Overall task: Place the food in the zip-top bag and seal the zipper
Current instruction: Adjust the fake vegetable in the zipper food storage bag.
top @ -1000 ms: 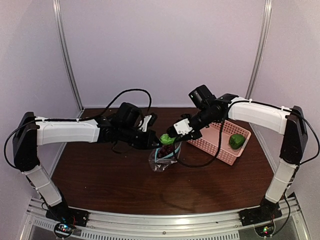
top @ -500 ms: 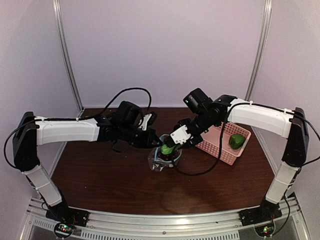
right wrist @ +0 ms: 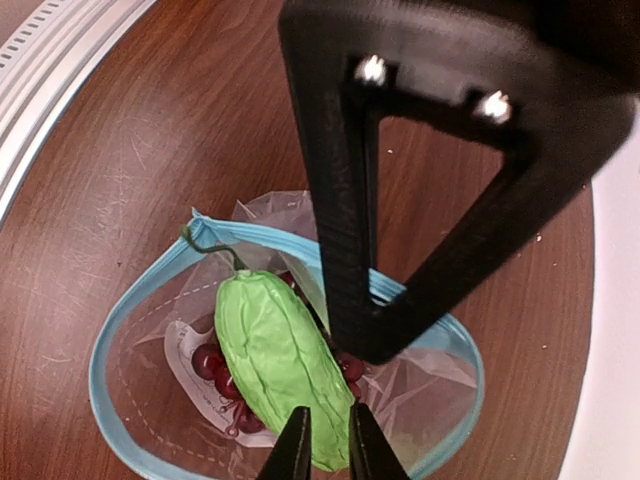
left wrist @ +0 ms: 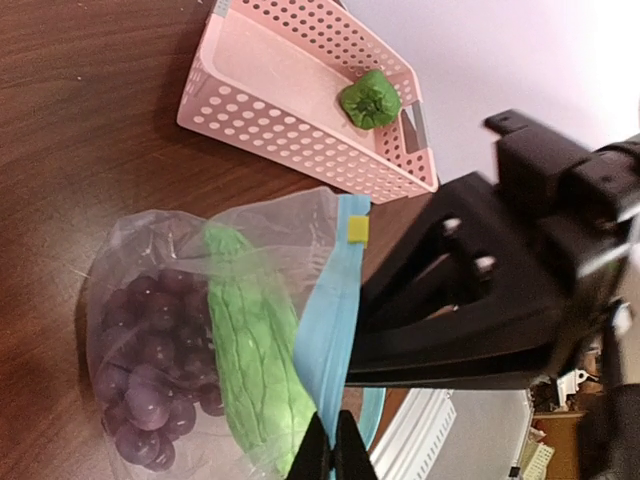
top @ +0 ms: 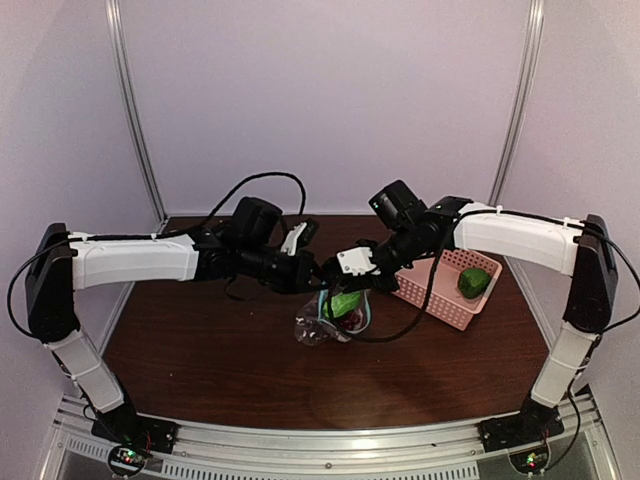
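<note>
The clear zip-top bag (top: pixel 318 330) stands open on the brown table, its teal zipper (right wrist: pixel 130 310) forming a ring. My left gripper (top: pixel 320 277) is shut on the zipper strip (left wrist: pixel 330 320) and holds the mouth up. Dark red grapes (right wrist: pixel 210 365) lie at the bottom of the bag (left wrist: pixel 150 250). The green vegetable (top: pixel 345 303) is inside the bag on the grapes (left wrist: pixel 140 350). My right gripper (right wrist: pixel 327 440) is over the mouth, its fingers nearly shut and empty above the vegetable (right wrist: pixel 275 350). The vegetable also shows in the left wrist view (left wrist: pixel 255 340).
A pink perforated basket (top: pixel 440 300) stands right of the bag, with a round green item (top: pixel 474 281) in its far corner. It also shows in the left wrist view (left wrist: pixel 300 140). White walls enclose the table on three sides.
The green vegetable has gone from above the bag's mouth down into the bag, onto the grapes. My left gripper kept its hold on the zipper.
</note>
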### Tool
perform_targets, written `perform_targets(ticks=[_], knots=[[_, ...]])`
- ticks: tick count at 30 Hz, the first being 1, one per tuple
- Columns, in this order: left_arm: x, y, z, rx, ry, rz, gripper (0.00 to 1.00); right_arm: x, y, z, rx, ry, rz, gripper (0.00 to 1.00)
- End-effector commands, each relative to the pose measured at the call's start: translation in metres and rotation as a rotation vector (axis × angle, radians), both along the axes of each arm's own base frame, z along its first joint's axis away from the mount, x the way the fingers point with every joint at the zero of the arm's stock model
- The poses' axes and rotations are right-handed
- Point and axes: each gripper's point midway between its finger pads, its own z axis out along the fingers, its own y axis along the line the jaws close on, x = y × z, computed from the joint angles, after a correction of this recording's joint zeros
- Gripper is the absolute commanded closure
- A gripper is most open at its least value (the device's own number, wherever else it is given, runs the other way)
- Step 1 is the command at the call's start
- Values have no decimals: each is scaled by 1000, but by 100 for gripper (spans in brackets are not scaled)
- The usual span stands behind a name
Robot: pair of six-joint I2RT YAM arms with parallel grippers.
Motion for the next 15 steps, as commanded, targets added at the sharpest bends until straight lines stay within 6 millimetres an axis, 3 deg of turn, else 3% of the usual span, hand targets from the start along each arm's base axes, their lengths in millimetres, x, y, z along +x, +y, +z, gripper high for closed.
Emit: perform_targets(ticks=[1,6,9,12,15], knots=[[-1,-13,43,-161,3,-28,100,-2,11,-38,-22,80,-38,86],[-2,-13,45,-195,23,-11,100,-5,15,-60,-37,42,-65,89],[-1,-11,43,-198,29,3,100,-4,15,-61,-17,6,-91,88],[0,-9,37,-186,32,13,100,-1,13,-43,8,-19,-114,88],[1,-7,30,-173,38,23,100,-1,8,-3,79,-24,-149,83]])
